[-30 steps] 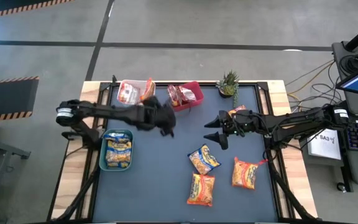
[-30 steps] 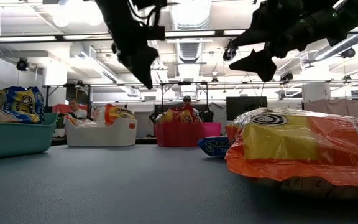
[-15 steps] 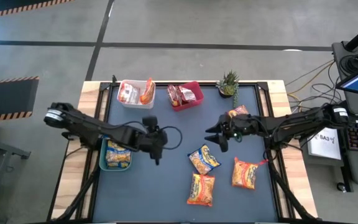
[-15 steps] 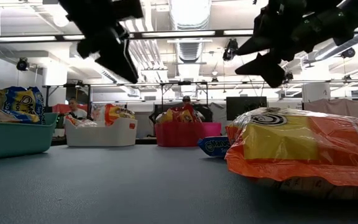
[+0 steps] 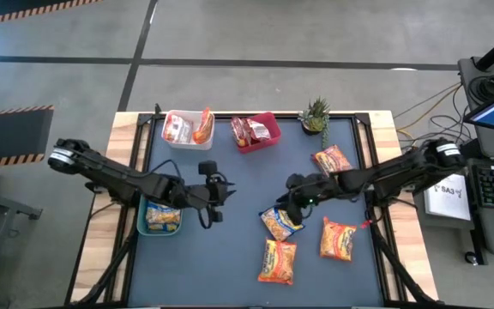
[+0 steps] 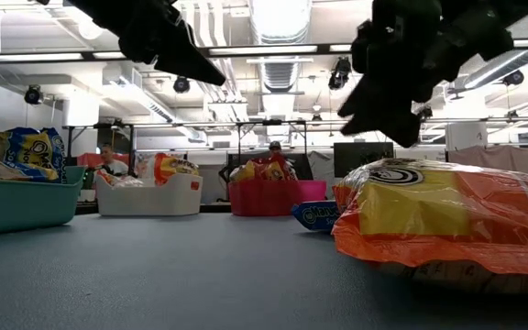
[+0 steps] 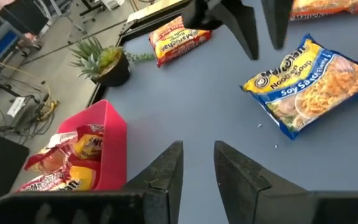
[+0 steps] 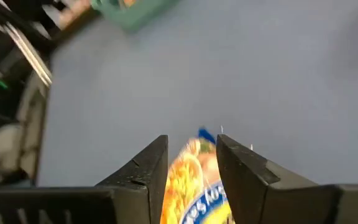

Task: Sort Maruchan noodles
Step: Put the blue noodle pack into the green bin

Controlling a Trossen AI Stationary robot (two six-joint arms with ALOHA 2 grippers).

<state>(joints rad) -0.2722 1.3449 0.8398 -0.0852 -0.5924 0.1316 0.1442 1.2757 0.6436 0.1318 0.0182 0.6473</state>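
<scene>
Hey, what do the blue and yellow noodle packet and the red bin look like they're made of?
Blue and yellow noodle packet: thin glossy plastic film, judging by its printed, crinkled, sealed edges. Red bin: probably rigid moulded plastic, with smooth, even-coloured walls and a slight sheen.

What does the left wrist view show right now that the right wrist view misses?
Only the left wrist view: the red bin holding red packets, the potted plant, an orange packet near the plant, and the right gripper over the table beside the whole yellow-blue packet.

Only the right wrist view: a corner of the green bin at the table's far side.

Both: the dark table, the yellow-blue packet and each arm's own fingers, standing apart with nothing between them; the left gripper holds nothing.
</scene>
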